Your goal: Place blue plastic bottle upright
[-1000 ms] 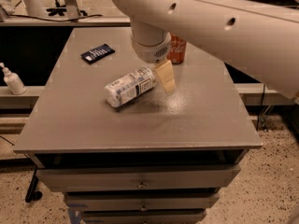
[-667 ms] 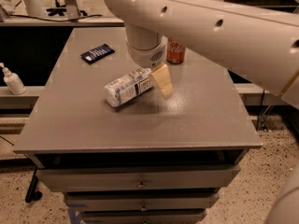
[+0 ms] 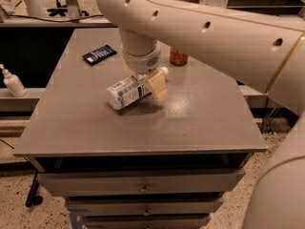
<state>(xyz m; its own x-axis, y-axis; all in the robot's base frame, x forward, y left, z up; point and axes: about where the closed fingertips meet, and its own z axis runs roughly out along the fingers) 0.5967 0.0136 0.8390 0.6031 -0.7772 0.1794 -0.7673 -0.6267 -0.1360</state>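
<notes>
The blue plastic bottle lies on its side near the middle of the grey table. Its white cap points to the back right and its base to the front left. My gripper hangs straight down over the bottle's neck end and is open, straddling the bottle. The near finger stands in front of the neck, and the far finger is hidden behind the bottle. The bottle still rests on the table top.
A red can stands upright at the back of the table, right of my wrist. A dark flat packet lies at the back left. A white pump bottle stands on a lower surface to the left. Drawers sit under the table top.
My gripper has moved left from beside the bottle's cap end to over its neck. The bottle has stayed lying in the same spot.
</notes>
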